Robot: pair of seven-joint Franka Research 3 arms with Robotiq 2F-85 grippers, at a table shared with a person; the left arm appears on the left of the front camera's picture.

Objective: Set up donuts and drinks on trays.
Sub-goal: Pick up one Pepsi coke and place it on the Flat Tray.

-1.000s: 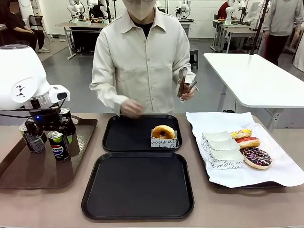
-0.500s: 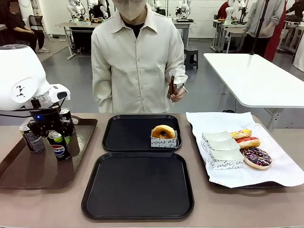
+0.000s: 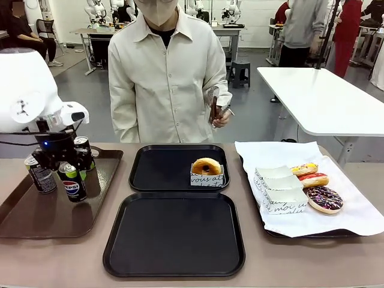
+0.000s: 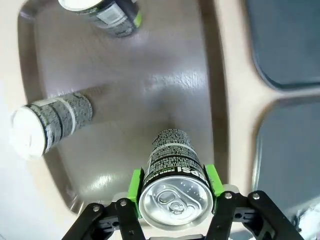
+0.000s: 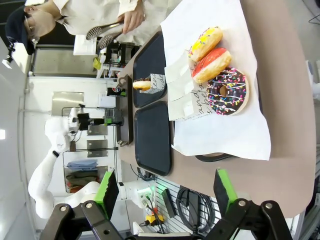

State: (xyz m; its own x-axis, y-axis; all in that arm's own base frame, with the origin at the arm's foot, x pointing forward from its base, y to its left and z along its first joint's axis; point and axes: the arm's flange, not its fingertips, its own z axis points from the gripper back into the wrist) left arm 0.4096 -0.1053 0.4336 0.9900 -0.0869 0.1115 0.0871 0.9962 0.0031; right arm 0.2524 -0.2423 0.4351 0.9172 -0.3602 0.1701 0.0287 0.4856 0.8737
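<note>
Just beside Pepsi can, other cans.

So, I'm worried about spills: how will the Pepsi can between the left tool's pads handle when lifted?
The Pepsi can looks like stiff metal, so it should keep its shape in the left tool. Its tab looks unopened: probably full, heavy for its size. Slim and glossy, it could slip or tip.

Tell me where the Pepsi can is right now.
The Pepsi can is on the brown tray at the front view's left side, gripped by the left gripper, with another dark can just to its left.
</note>
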